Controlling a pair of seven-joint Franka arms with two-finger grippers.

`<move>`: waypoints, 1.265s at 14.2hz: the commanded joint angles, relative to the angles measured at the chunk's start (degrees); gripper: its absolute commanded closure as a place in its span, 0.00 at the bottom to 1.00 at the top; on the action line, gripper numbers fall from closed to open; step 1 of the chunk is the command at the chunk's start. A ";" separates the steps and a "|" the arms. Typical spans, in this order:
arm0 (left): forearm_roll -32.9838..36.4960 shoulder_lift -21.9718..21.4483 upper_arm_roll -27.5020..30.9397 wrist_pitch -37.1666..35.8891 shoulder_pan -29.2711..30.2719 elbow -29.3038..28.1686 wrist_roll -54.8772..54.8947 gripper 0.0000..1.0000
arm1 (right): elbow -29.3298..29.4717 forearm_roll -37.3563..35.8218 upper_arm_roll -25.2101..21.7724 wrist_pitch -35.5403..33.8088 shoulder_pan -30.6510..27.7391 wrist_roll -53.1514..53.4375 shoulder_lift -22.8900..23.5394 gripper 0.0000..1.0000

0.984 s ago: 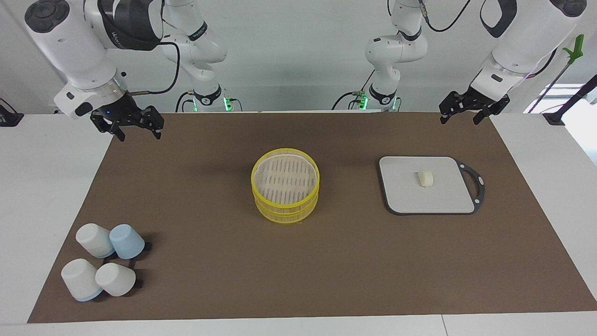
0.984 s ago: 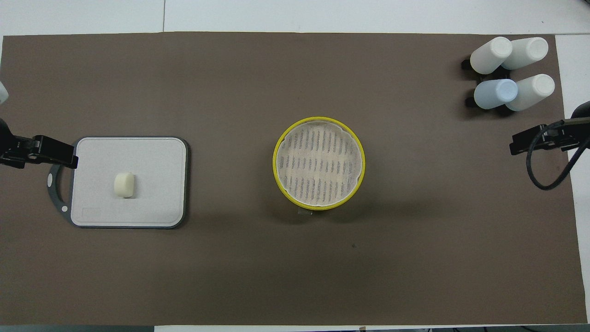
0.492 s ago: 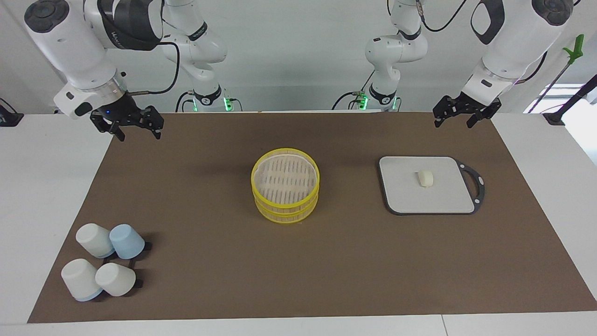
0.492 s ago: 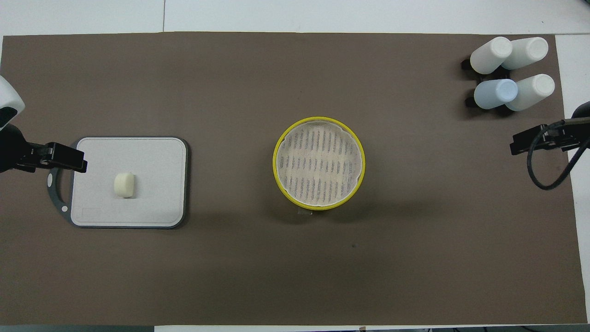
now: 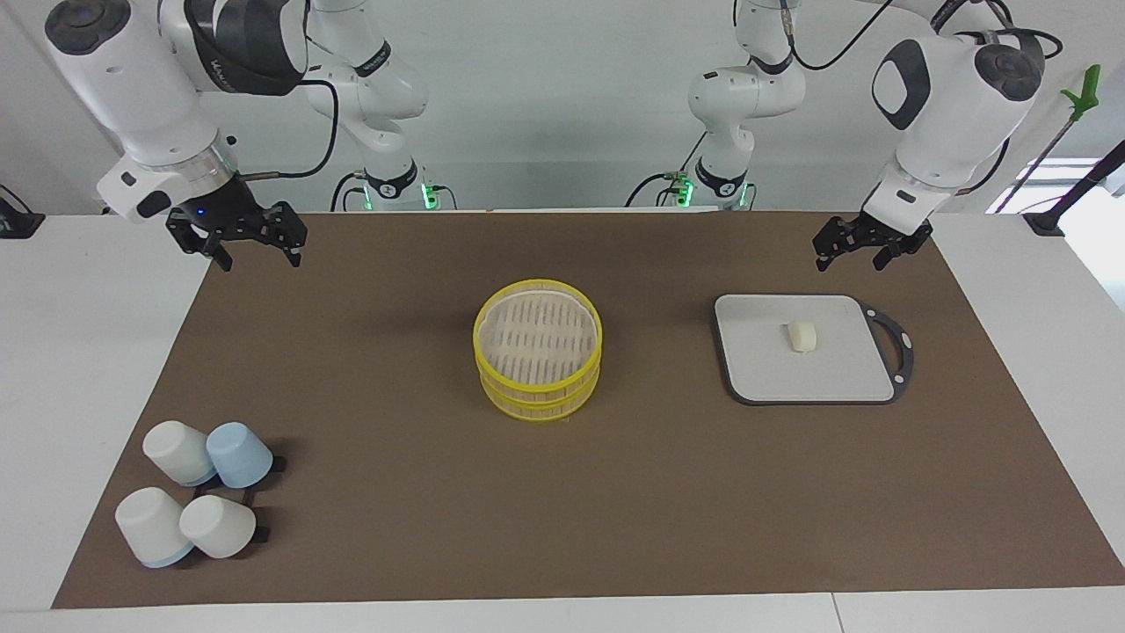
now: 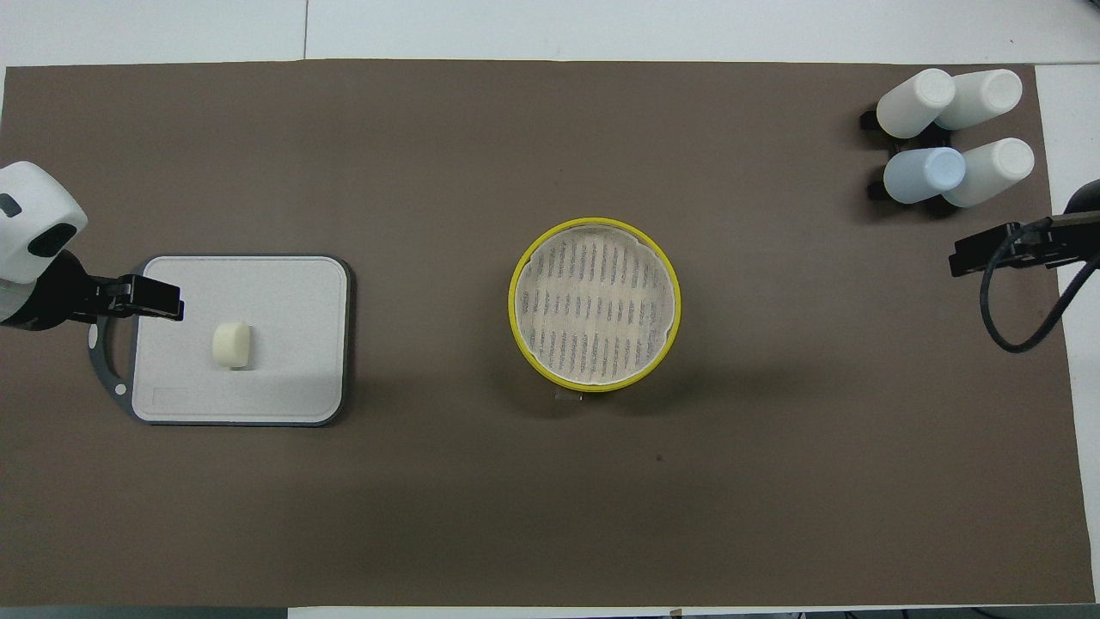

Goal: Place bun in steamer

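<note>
The bun (image 5: pixel 802 335) lies on a grey board (image 5: pixel 756 369) toward the left arm's end of the table; it also shows in the overhead view (image 6: pixel 231 345). The steamer (image 5: pixel 538 286), round with yellow rims and a slatted top, stands at the mat's middle, with its rim also in the overhead view (image 6: pixel 513 301). My left gripper (image 5: pixel 849 256) is open and empty, up in the air over the board's handle end (image 6: pixel 163 299). My right gripper (image 5: pixel 257 253) is open and empty, and waits over the mat's corner at the right arm's end.
Several upturned cups (image 5: pixel 198 492), white and one pale blue, stand together at the right arm's end, farther from the robots than the steamer. The board (image 6: pixel 292 292) has a dark looped handle (image 5: pixel 898 338). A brown mat (image 5: pixel 615 492) covers the table.
My left gripper has come down and moved in over the board's handle end, closer to the bun. The right gripper has barely moved. Bun and steamer are unmoved.
</note>
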 commanded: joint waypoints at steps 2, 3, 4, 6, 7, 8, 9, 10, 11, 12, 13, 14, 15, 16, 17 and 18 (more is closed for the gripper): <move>0.59 -0.77 -0.11 8.47 1.26 -8.29 0.80 0.00 | -0.47 0.11 0.75 2.53 5.20 5.64 0.46 0.02; 0.68 -0.42 -0.11 10.41 1.26 -9.70 0.80 0.00 | -0.39 -0.06 0.66 2.62 7.74 7.49 0.81 0.02; 0.76 -0.33 -0.11 12.43 1.26 -11.11 0.80 0.00 | 0.14 -0.32 0.66 2.62 9.94 10.21 2.21 0.02; 0.85 0.37 -0.11 15.34 1.26 -13.48 0.89 0.00 | 0.76 -0.24 0.66 3.31 15.38 17.75 4.67 0.02; 0.85 1.07 -0.11 16.92 1.35 -14.45 0.89 0.00 | 2.50 -0.33 0.66 3.75 17.85 20.93 6.68 0.02; 0.85 1.86 -0.11 18.24 1.27 -15.16 0.89 0.00 | 5.82 -0.33 0.66 3.67 20.05 24.52 9.58 0.02; 0.85 2.39 -0.11 19.47 1.35 -15.95 0.89 0.00 | 8.38 -0.41 0.58 3.32 22.60 28.39 12.04 0.02; 0.85 2.66 -0.11 20.18 1.35 -16.74 0.80 0.01 | 9.80 -0.68 0.40 3.32 25.06 31.56 13.98 0.02; 0.85 3.09 -0.11 20.97 1.35 -17.27 0.80 0.02 | 10.25 -0.85 0.31 3.75 27.08 34.64 15.57 0.02; 0.85 3.71 -0.11 21.76 1.27 -17.71 0.80 0.03 | 10.69 -0.94 0.22 4.28 28.41 37.28 16.80 0.03; 0.85 3.98 -0.11 22.64 1.26 -18.32 0.71 0.03 | 11.82 -0.68 0.40 5.42 29.38 39.22 18.20 0.03; 0.85 4.24 -0.11 23.86 1.26 -19.11 0.80 0.04 | 13.05 -0.50 0.57 6.13 30.26 40.72 19.61 0.03; 0.85 4.50 -0.11 25.35 1.26 -19.81 0.89 0.06 | 13.67 -0.33 0.58 6.65 31.57 42.56 21.19 0.03; 0.85 5.03 -0.11 26.85 1.35 -20.43 0.89 0.08 | 14.55 -0.41 0.49 8.23 32.80 44.75 22.69 0.03; 0.85 5.29 -0.11 27.56 1.27 -20.70 0.89 0.08 | 15.86 -0.50 0.31 9.11 34.64 46.69 24.79 0.04; 0.85 5.38 -0.11 27.65 1.35 -20.79 0.98 0.09 | 17.79 -0.68 0.31 9.47 35.71 48.62 26.98 0.04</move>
